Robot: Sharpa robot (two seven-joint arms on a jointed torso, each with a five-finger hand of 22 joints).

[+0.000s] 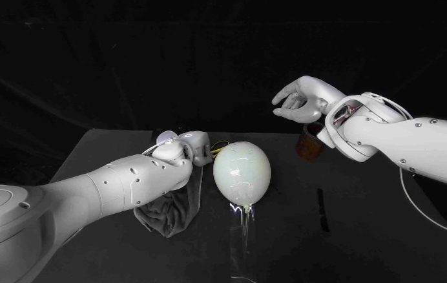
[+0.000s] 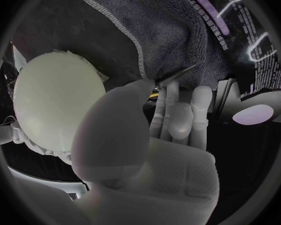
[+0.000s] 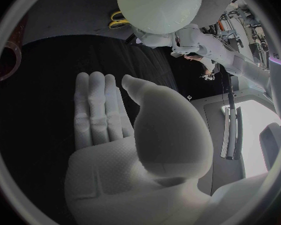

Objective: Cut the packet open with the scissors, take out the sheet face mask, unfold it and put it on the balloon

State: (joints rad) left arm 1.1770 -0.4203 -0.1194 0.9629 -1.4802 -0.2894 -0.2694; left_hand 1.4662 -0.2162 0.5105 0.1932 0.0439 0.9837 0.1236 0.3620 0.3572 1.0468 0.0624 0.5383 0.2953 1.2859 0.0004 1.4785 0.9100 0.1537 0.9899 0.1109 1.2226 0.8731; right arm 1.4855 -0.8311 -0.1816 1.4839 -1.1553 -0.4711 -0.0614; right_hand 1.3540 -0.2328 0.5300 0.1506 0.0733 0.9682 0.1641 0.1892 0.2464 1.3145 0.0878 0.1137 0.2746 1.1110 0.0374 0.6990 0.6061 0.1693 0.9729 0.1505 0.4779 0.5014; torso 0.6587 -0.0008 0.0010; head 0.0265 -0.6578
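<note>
Shows a black counter (image 1: 373, 231) with a pale, egg-shaped balloon (image 1: 242, 170) upright at its middle on a clear stand (image 1: 242, 228). Places the left hand (image 1: 183, 150) low over the counter, just beside the balloon and on its left in the head view, with a dark grey cloth (image 1: 172, 212) bunched beneath the forearm. Shows a small lilac-white disc (image 1: 168, 137) at the back of that hand; cannot tell what it is.

From the left wrist, shows the fingers (image 2: 178, 110) bent, one curled in more than the others, thumb alongside, with the tips at the stitched hem of the cloth. Cannot tell whether anything is pinched there. Locates the packet (image 2: 256, 45), dark with purple print, beyond the fingertips and against the far side of the cloth. Picks out the yellow-handled scissors (image 1: 219, 147) on the counter behind the balloon, between it and the left hand.

Shows the right hand (image 1: 300, 102) high above the far right of the counter, well apart from the balloon, loosely cupped and holding nothing. From the right wrist, shows its fingers (image 3: 100, 110) straight and side by side, thumb standing off from them, palm bare, with the balloon ahead. Shows a brown container (image 1: 307, 146) standing on the counter below the right wrist, partly hidden by it.
</note>
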